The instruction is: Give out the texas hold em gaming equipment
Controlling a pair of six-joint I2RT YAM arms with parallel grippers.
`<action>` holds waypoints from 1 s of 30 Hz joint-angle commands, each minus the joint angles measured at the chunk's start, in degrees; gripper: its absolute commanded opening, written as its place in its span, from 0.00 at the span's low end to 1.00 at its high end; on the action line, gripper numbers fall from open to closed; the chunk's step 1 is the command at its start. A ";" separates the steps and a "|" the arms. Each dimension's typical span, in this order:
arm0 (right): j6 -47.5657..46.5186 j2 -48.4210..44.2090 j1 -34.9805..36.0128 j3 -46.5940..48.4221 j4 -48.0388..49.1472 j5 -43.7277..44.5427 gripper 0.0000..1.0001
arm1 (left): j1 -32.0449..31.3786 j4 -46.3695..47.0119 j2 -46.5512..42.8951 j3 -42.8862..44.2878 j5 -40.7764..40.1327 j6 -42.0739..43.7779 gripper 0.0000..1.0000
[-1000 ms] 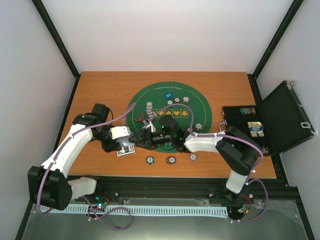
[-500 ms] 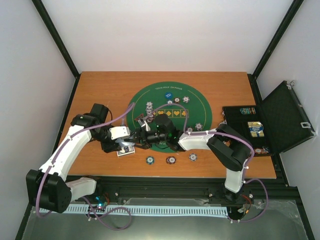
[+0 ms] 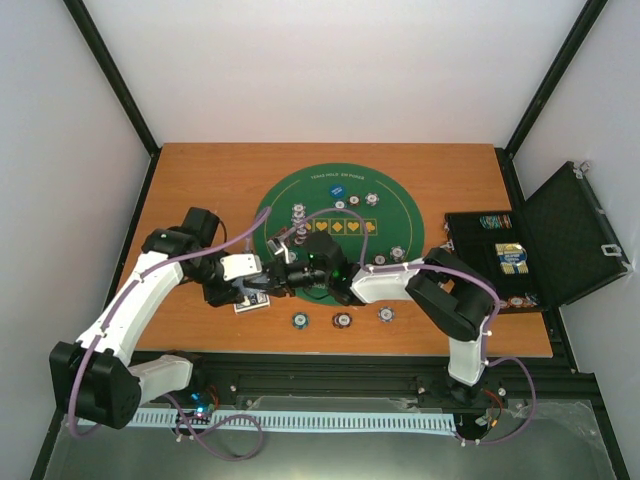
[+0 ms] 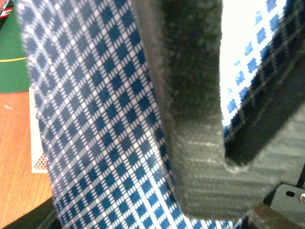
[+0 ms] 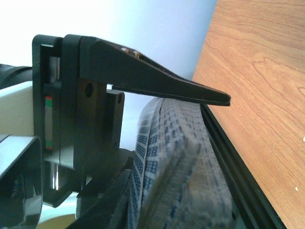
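Three chips point(image 3: 342, 320) are set along the table's point(image 3: 200, 180) near edge and several on the mat point(image 3: 400, 215). One card point(image 3: 250, 304) lies off the mat's left edge. Deck point(image 4: 95, 133) is pinched by left gripper point(image 3: 262, 284). Right gripper point(image 3: 288, 276) is set about it, grip not discernible. Dealing is judged mostly outstanding.

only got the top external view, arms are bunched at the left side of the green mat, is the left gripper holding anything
observer: yes, the left gripper is shut on a deck of cards; the left wrist view shows its blue-and-white checked back filling the frame.
operator: thick or a few cards
observer: thick; the right wrist view shows it edge-on, many cards stacked.
operator: has the other arm got a card
observer: cannot tell for the right gripper; its wrist view shows a tapered black finger along the deck's top edge.
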 commanded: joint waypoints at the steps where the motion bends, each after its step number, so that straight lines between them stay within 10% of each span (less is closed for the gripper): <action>1: 1.00 -2.18 0.81 -3.01 0.47 2.20 0.13 | -2.39 0.36 -0.70 4.53 3.87 -0.79 0.62; 4: 0.88 -3.79 0.83 -4.44 0.40 2.71 0.05 | -2.50 0.09 -1.58 4.87 5.35 -1.57 0.99; 30: -7.65 -13.59 -4.97 -9.80 -9.11 1.18 0.03 | -2.50 -7.97 -0.50 15.41 9.51 -5.25 1.00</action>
